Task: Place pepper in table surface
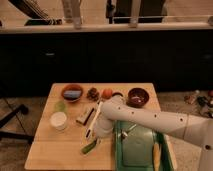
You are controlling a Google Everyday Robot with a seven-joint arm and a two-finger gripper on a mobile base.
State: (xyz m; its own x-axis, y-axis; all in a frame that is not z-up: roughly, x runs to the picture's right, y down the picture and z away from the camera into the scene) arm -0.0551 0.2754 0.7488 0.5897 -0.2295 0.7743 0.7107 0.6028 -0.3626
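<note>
The pepper (pixel 90 146) is a small slim dark green piece. It lies on the light wooden table surface (pixel 55 150) near the front edge, just left of the green tray. My gripper (pixel 92 133) reaches in from the right on a white arm and points down-left. Its tip is right above the pepper's upper end. I cannot tell whether it touches the pepper.
A green tray (pixel 141 160) at the front right holds a long yellow item (pixel 156 153). A white cup (pixel 58 120), a pale green flat piece (pixel 60 106) and a packet (pixel 85 116) lie to the left. Two bowls (pixel 73 92) (pixel 138 96) and an orange fruit (pixel 107 93) stand at the back.
</note>
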